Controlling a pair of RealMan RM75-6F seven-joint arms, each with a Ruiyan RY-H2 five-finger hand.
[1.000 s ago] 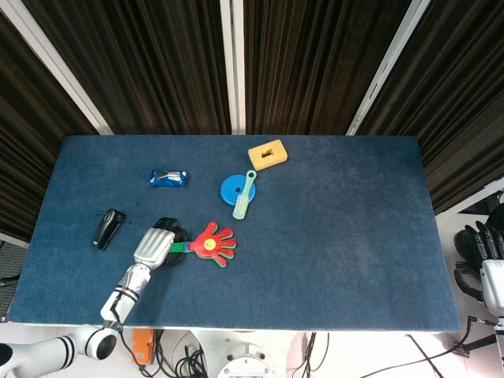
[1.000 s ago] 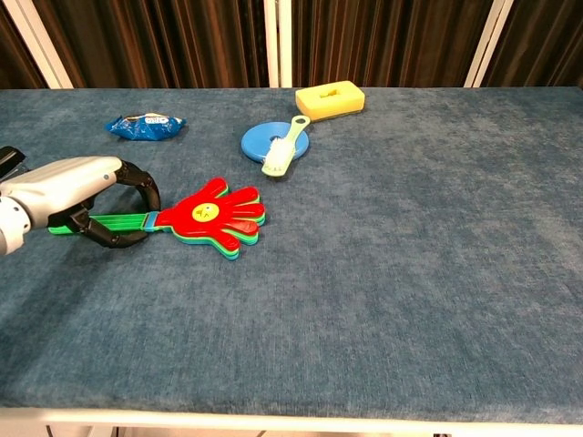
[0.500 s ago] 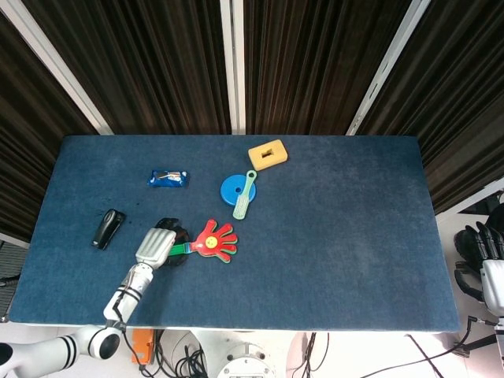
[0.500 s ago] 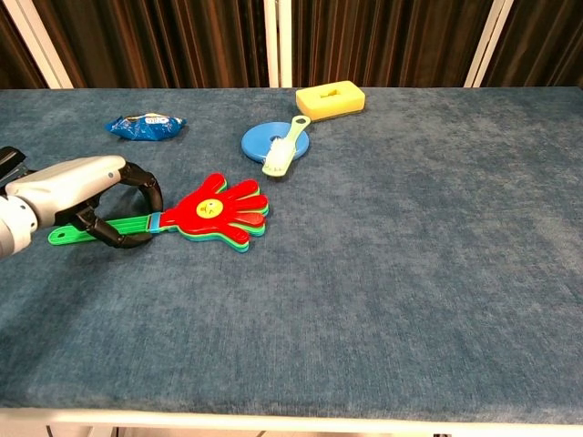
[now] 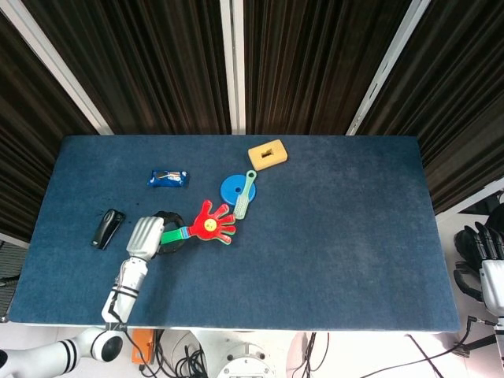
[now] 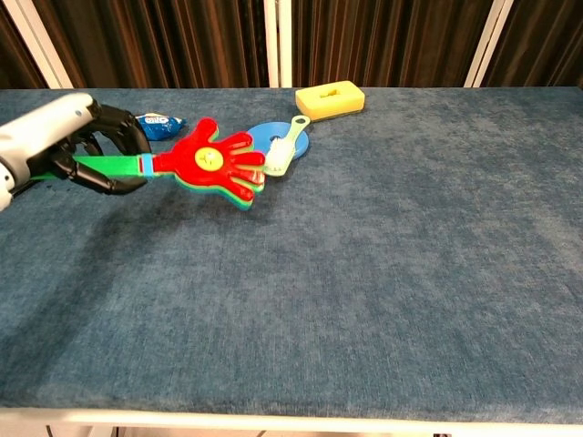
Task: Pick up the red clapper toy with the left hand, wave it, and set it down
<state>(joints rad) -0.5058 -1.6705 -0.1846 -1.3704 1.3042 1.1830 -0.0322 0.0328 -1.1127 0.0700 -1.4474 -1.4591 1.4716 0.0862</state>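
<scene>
One red clapper toy (image 6: 214,164) is held clear of the blue table (image 6: 383,273) by the left hand (image 6: 68,141), whose fingers are clamped around its green handle. Beyond the toy lie a blue disc (image 5: 231,187) with a pale green brush (image 5: 245,194) across it, then a yellow block (image 5: 268,153); whether the right hand (image 5: 482,256), off the table's right edge, has its fingers apart or together cannot be told.

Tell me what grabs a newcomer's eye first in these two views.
First, the red clapper, shaped like a hand, held by its green handle in the left robot hand at the table's left side and lifted above the blue cloth. Behind it lie a blue disc with a pale green brush across it, and a yellow block near the far edge. The right robot hand hangs off the table's right end, its fingers too dark to read.
</scene>
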